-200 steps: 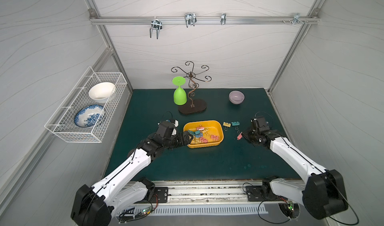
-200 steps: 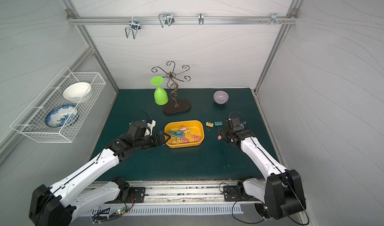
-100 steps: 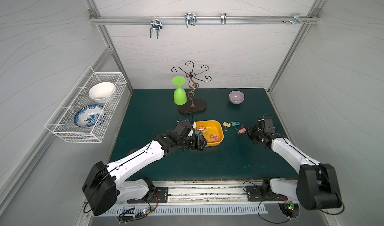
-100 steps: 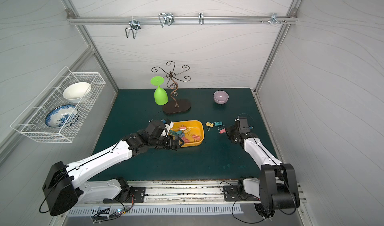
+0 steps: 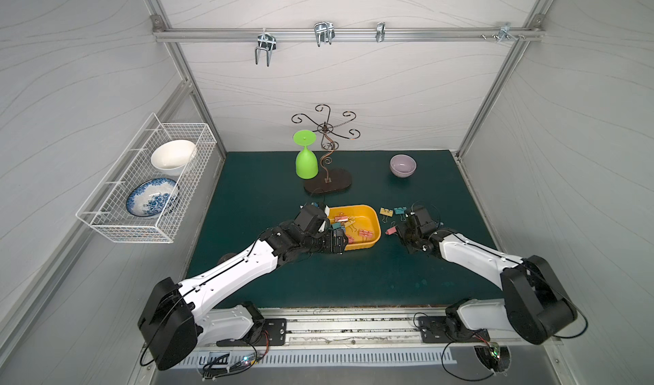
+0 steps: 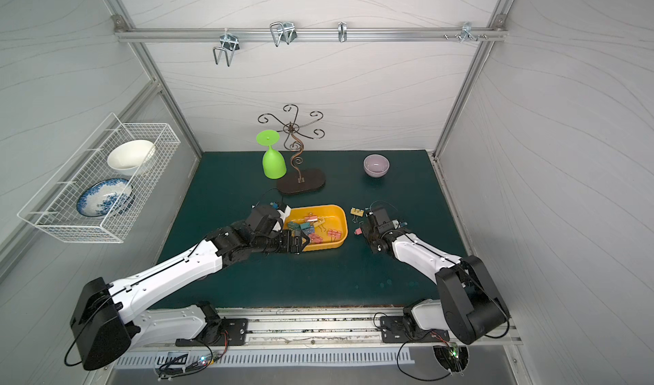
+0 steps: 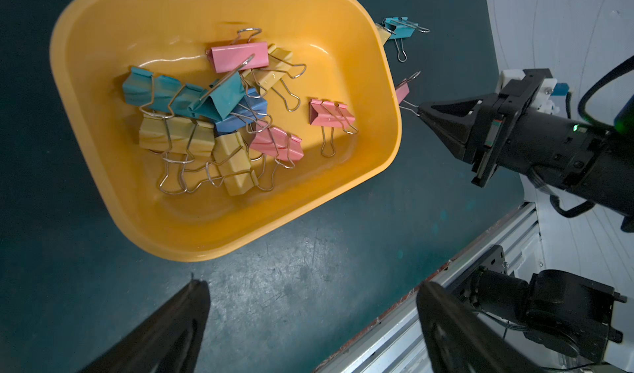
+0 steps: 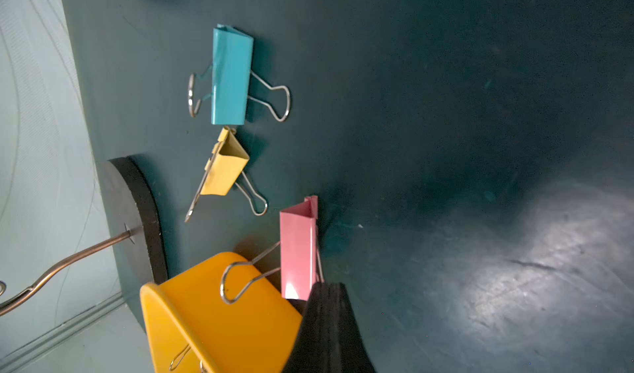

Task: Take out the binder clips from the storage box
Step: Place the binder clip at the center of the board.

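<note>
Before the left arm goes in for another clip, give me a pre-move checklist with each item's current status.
1. The left gripper open: ok, spread wide close to the storage box.
2. Easy target: ok, a lone pink clip lies apart from the tangled heap of binder clips in the box.
3. The right gripper free: not ok, shut on the wire handle of the held pink clip beside the box.
4. Held pink clip resting on the mat: cannot tell.
5. Box emptied: not ok, the heap is inside.
6. Clips already out: ok, a teal clip and a yellow clip lie on the mat.
</note>
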Controlling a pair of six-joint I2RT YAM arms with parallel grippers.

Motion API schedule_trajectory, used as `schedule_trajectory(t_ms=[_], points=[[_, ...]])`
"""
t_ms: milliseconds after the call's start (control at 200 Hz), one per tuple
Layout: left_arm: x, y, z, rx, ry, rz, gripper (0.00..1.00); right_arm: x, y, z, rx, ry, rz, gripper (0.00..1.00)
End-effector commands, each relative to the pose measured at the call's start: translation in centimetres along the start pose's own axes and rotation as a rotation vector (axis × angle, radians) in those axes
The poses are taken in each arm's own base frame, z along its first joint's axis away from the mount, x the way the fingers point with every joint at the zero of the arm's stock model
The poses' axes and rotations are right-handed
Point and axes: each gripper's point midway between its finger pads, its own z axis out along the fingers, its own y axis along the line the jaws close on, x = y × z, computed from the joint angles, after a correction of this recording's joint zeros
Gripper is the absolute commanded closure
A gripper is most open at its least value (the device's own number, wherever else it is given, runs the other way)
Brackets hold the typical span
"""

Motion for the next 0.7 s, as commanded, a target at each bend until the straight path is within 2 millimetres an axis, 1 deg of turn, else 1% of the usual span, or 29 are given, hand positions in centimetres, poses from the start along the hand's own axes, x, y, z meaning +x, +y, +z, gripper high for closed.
schedule_trajectory(t_ms=[0,90,185,255,335,445,560,630,695], points=[[-1.4,-0.9,-1.1,0.016,-0.053,0.0,0.01,-0.8,-2.5,0.7,0.08,-0.113,0.038,1.0],[-1.2,-0.9,-1.1,0.016,-0.049,-0.001,0.01,-0.2,-3.5,1.1,0.129,-0.101,0.037,1.0],[-1.2,-0.9,-1.2,0.017,-0.046,0.001,0.01,0.5,-3.6,1.2,0.147,-0.085,0.019,1.0],[-1.2,-0.8,-1.3,0.016,-0.049,0.003,0.01,0.6,-3.9,1.0,0.158,-0.086,0.028,1.0],[-1.2,-0.8,-1.5,0.013,-0.051,0.005,0.01,-1.4,-4.0,-0.3,0.153,-0.156,0.044,1.0],[-1.1,-0.7,-1.7,0.012,-0.056,0.006,0.01,-4.3,-2.2,-2.1,0.072,-0.154,0.044,1.0],[-1.1,-0.6,-1.5,0.016,-0.065,0.007,0.01,-7.7,-1.2,-3.5,0.019,-0.166,0.076,1.0],[-1.3,-0.7,-1.4,0.019,-0.067,0.008,0.01,-9.3,-1.0,-3.6,0.005,-0.179,0.102,1.0],[-1.4,-0.9,-1.3,0.025,-0.065,0.009,0.01,-10.2,-0.6,-3.0,-0.006,-0.174,0.124,1.0]])
